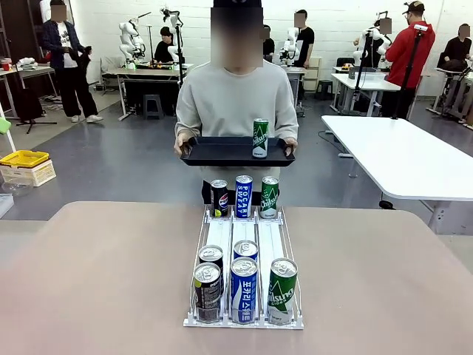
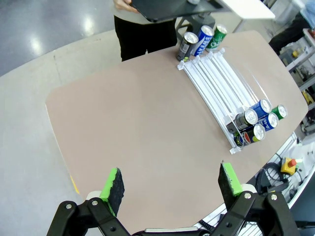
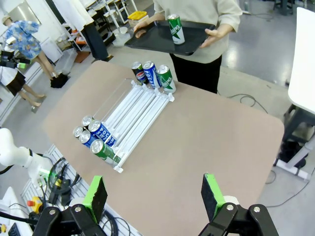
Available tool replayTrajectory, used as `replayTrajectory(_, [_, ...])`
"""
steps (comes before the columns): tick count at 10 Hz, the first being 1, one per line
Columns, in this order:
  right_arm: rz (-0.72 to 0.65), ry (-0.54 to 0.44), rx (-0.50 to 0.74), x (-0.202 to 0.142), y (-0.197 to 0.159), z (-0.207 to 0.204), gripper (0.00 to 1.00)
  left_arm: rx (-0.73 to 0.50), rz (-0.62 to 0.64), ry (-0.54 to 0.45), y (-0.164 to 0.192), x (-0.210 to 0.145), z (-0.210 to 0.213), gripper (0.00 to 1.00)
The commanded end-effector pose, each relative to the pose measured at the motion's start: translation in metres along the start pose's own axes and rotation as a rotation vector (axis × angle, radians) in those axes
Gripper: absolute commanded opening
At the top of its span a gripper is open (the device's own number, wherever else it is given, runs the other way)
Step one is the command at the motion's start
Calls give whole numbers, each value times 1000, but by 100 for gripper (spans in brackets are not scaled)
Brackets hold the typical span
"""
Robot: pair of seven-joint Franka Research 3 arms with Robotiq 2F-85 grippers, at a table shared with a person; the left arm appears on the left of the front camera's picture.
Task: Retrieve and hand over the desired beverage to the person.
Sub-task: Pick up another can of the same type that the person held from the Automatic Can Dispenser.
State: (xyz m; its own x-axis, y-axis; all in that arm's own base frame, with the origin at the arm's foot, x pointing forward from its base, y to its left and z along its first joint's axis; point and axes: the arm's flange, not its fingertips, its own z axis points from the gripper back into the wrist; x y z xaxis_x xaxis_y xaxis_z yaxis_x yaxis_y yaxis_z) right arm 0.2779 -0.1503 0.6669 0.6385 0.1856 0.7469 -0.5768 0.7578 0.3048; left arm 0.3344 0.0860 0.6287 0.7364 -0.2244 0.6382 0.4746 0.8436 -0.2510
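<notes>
Closest to the front camera, three tall metal cans stand side by side at the near end of a white wire-and-plastic rack (image 1: 271, 240): a black can (image 1: 208, 292), a blue can (image 1: 244, 290) and a green can (image 1: 281, 291). The rack lies on a beige table (image 1: 96, 274) with rounded corners. Beyond it, the person (image 1: 236, 100) in a light grey sweatshirt holds a flat black tray (image 1: 214, 151) with both hands, and a second green can (image 1: 260, 138) stands upright on it. I judge that green is the wanted drink, but this is not certain, so a wrong choice is the first risk.

From the left wrist view, the left gripper (image 2: 171, 184) hangs high above bare table, its jaws fully apart and holding nothing. The rack is well apart from it.

From the right wrist view, the right gripper (image 3: 154, 192) is likewise spread wide and empty, above the near part of the table. The front cans stand very close together, so a finger coming down between them may push a neighbour over. The tray is held in the air, so a can put down off-centre could tilt it and topple the second green can.
</notes>
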Motion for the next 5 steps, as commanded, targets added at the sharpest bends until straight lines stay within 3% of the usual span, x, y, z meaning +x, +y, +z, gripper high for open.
replayTrajectory(1, [-3,4,-3,3,-3,0,100,49,-143,98,-51,19,-10,100])
replayTrajectory(3, [-3,4,-3,3,-3,0,100,85,-255,249,-124,40,-44,100])
replayTrajectory(5, [-3,4,-3,3,-3,0,100,150,-243,386,-204,47,-88,100])
